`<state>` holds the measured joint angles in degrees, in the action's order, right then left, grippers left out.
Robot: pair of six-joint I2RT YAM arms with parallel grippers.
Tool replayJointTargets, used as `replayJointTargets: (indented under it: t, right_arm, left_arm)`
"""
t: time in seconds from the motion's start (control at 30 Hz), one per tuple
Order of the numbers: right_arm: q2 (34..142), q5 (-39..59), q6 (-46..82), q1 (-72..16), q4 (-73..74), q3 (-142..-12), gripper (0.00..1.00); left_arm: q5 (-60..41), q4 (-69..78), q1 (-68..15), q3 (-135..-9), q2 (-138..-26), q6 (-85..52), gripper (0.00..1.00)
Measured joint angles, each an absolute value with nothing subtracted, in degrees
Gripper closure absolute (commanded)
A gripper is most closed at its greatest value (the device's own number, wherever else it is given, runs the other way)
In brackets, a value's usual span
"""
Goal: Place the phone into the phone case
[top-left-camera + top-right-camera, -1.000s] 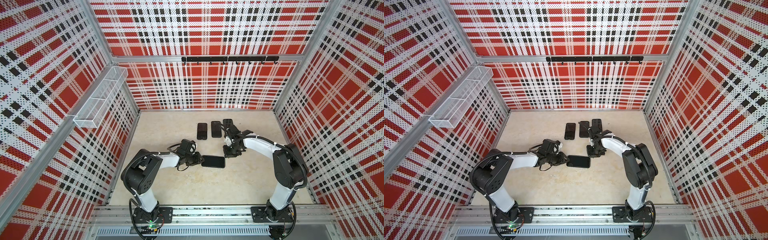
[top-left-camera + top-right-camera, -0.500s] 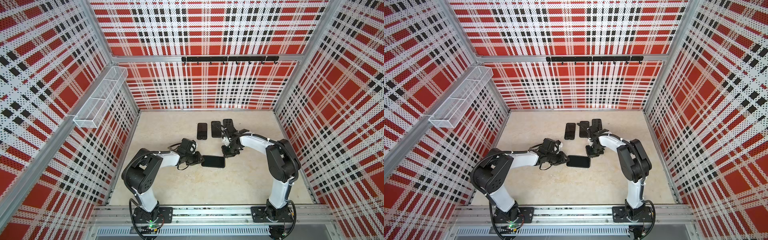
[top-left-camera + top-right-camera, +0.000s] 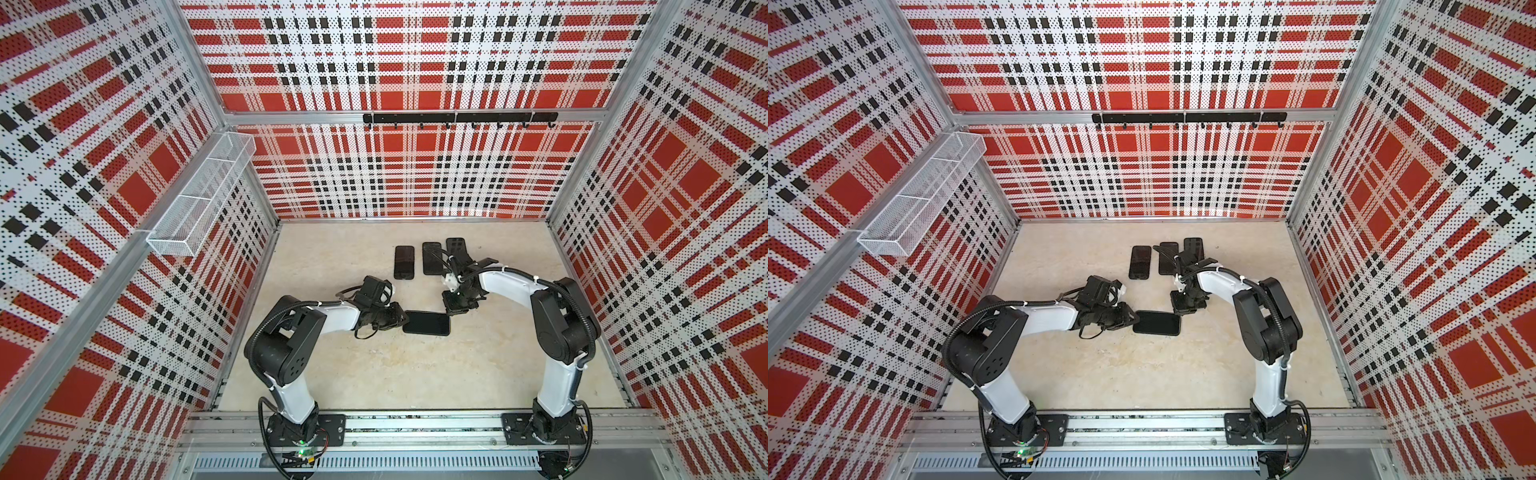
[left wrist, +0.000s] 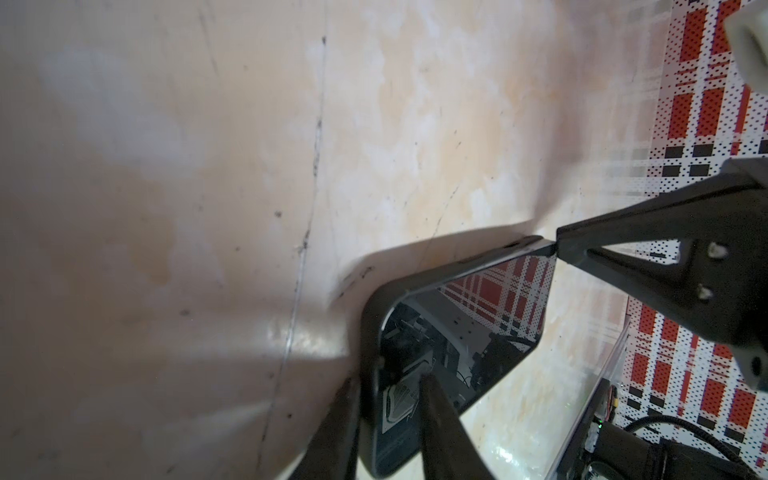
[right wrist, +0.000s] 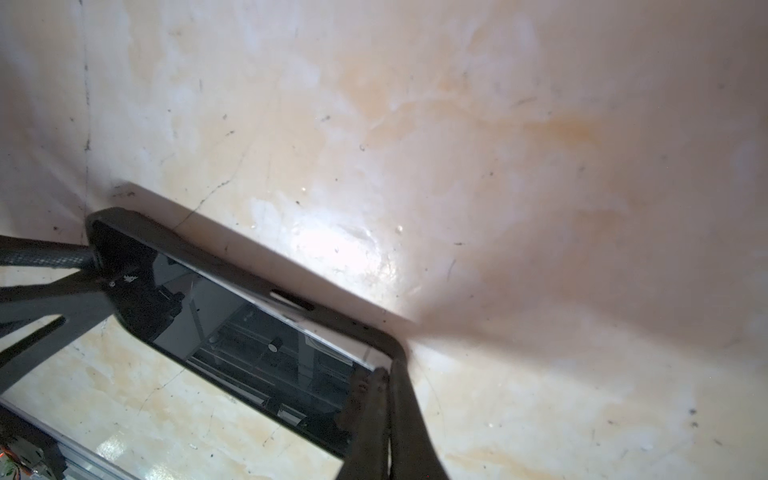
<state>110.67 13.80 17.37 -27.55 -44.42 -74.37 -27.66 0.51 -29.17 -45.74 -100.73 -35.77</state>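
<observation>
The phone lies flat, screen up, near the middle of the pale table, its long side running across between the two arms. In the right wrist view a black case shows as a dark rim round the glass, with a narrow slot cut into one long side. From these pictures I cannot tell whether every corner of the phone is seated in it. The left gripper reaches in low from the left and is clamped on the phone's left short end. In the left wrist view one of its fingers lies over the screen and the other runs along the outside of the case edge. The right gripper points down at the phone's far right corner with its jaws drawn together and nothing between them. In the right wrist view its joined fingertips rest on that corner, where the rim meets the glass. Behind the arms, towards the back wall, three more black phone-shaped things lie side by side, well apart from the held phone, and the right arm hides part of the rightmost one. A white wire basket hangs on the left wall, and a black hook rail runs along the back wall.
</observation>
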Motion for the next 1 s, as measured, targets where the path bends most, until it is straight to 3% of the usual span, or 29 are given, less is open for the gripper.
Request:
replayJointTargets:
  t: [0.33, 0.7, 1.0]
  right_arm:
    - [114.0, 13.1, 16.1, -29.6, -40.4, -74.8, 0.92]
    - [114.8, 20.7, 16.2, -32.3, -35.6, -75.0, 0.9]
    - [113.8, 14.0, 15.3, -27.3, -44.8, -77.9, 0.88]
  left_arm:
    - [-27.8, 0.3, -29.1, -46.2, -101.1, -35.8, 0.71]
    - [-28.3, 1.5, -29.2, -46.7, -102.0, -35.9, 0.71]
    - [-27.4, -2.5, -28.4, -48.8, -102.0, -34.7, 0.7]
